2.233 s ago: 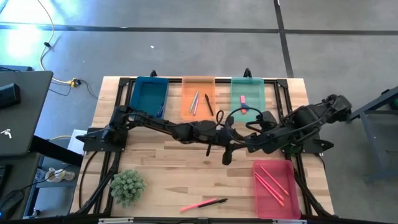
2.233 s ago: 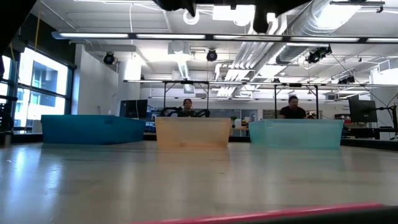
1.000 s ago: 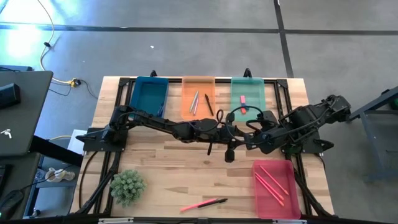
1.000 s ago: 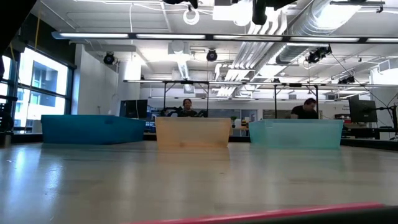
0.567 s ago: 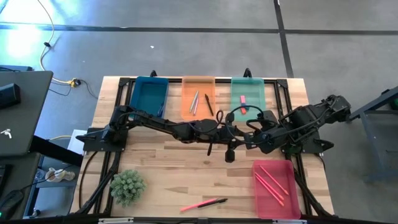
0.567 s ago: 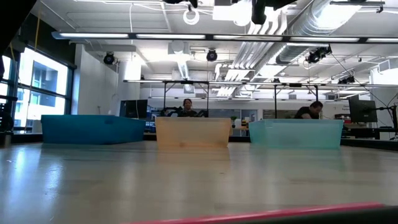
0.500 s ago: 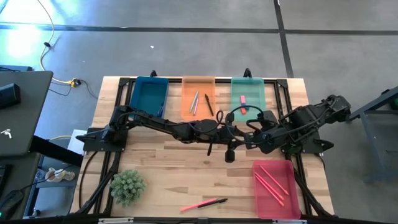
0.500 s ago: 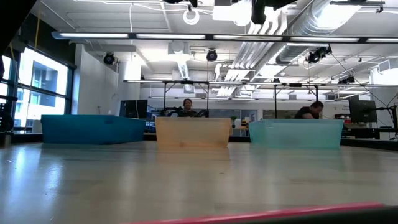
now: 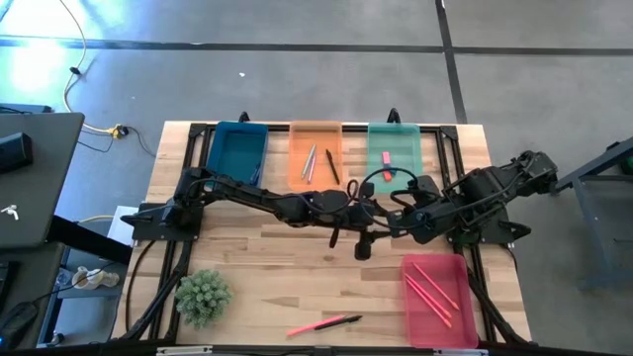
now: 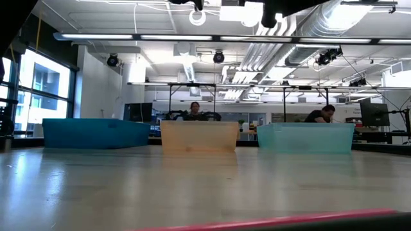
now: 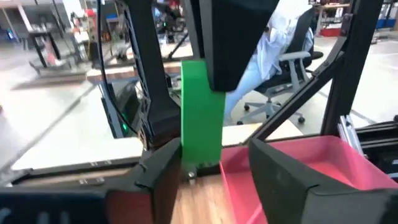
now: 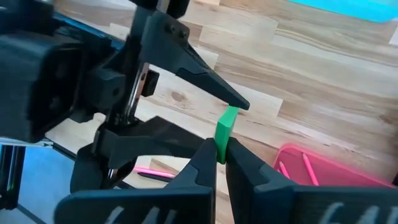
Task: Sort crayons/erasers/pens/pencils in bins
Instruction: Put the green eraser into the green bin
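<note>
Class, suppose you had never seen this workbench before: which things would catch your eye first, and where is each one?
First, the two dark arms meeting above the table's middle, where the right gripper pinches a small chunky green eraser block and the left gripper stands open around it. Next, the translucent blue, orange and green plastic bins lined along the far edge, with the red-pink bin of thin pink sticks near the right front corner.

My two arms meet over the middle of the bench, wrists nearly touching. My right gripper (image 12: 220, 163) has its fingers pinched together on a green eraser (image 12: 226, 133). My left gripper (image 11: 208, 165) has its fingers spread apart.
</note>
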Robot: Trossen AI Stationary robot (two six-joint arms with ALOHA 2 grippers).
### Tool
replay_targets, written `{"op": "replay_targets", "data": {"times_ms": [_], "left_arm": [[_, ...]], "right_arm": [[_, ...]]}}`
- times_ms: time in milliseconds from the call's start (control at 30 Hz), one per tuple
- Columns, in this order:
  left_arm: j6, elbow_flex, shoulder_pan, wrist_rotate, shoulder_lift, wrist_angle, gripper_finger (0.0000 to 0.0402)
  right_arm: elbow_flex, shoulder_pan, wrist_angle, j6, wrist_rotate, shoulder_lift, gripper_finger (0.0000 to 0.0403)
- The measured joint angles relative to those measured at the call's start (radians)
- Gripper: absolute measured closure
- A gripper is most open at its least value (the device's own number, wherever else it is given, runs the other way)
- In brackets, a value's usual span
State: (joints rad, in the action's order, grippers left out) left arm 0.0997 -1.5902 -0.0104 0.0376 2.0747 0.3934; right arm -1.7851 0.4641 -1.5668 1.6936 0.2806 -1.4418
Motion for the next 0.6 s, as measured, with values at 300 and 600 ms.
{"op": "replay_targets", "data": {"times_ms": [300,600], "left_arm": [[-0.072,0.001,0.051,-0.01,-0.066,-0.228,0.0189],[-0.009,0.001,0.13,-0.034,-0.146,-0.439,0.0188]], "right_arm": [[0.0,-0.002,-0.003,-0.031,0.059,0.002,0.0402],[0.0,-0.082,-0.004,-0.147,0.113,0.028,0.0402]]}}
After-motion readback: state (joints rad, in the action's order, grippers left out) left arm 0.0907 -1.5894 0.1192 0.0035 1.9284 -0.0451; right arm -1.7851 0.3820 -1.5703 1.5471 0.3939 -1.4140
